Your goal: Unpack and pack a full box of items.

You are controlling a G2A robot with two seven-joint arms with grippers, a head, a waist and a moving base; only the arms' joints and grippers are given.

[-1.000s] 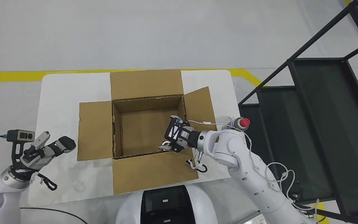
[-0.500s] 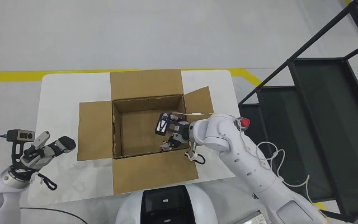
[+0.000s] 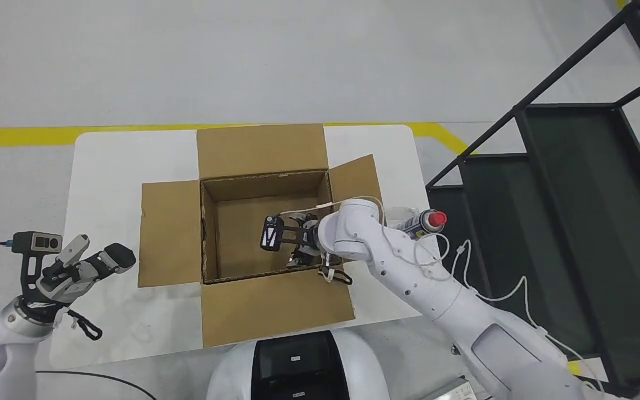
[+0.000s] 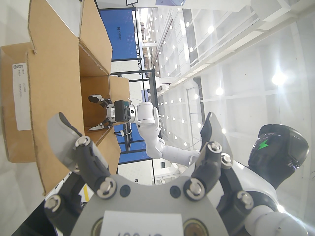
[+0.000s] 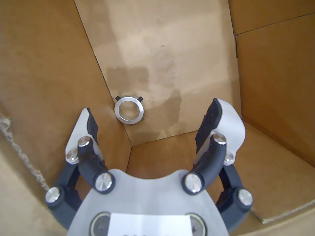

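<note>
Both gape empty: right gripper (image 5: 152,116) angled into the box (image 3: 265,152) (left gripper (image 4: 133,126) outside).

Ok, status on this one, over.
Right gripper open, inside the box, above the metal ring. Left gripper open, holding nothing, beside the box. Ring flat on box floor, near a wall, nothing covering it.

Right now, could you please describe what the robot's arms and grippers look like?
The right gripper and left gripper each have a grey plate with silver screws, dark curved links and white fingers with black pads. The right arm is glossy white, with a thin white cable.
</note>
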